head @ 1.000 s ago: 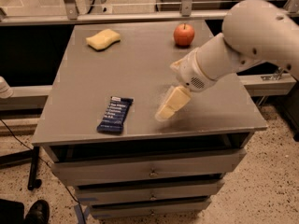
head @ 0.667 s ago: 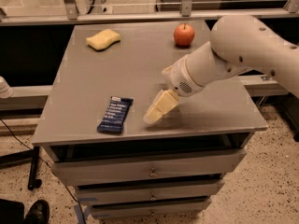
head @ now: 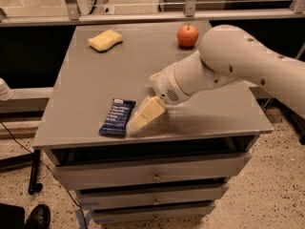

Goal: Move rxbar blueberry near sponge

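Note:
The rxbar blueberry, a flat dark navy bar with white text, lies near the front left edge of the grey table. The pale yellow sponge lies at the far left of the table. My gripper reaches in from the right on a white arm and is low over the table, just right of the bar, with its cream fingers next to the bar's right edge.
A red apple stands at the back of the table, right of centre. Drawers run below the table front. A metal rail crosses behind the table.
My gripper has moved left and lower, from about a hand's width right of the bar to right beside it. The bar, sponge and apple have not moved.

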Controlling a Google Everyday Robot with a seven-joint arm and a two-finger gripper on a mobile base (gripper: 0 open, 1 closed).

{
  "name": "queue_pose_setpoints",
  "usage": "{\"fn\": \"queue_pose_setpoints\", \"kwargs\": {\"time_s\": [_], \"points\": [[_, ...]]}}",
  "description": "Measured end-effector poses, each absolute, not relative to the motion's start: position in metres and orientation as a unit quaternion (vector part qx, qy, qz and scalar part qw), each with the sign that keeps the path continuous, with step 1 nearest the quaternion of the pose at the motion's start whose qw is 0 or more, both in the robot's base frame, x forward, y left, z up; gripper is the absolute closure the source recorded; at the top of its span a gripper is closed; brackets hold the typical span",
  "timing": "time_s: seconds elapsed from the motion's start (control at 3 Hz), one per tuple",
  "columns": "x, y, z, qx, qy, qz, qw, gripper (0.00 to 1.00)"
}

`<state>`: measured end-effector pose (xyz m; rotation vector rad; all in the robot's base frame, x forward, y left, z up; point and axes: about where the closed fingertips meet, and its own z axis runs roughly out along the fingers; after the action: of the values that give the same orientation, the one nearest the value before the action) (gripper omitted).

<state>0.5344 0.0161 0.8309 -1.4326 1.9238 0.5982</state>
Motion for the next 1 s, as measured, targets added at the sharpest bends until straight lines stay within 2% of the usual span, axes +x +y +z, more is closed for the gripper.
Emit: {"fn": "queue_pose_setpoints", "kwargs": {"time_s": [0.67,1.0], "points": [[0.511,0.059,0.825,-0.551,0.72,0.263,0.329,0.0],[0.504,0.072,0.821,-0.553,0.718,0.273,0.324,0.18]]}}
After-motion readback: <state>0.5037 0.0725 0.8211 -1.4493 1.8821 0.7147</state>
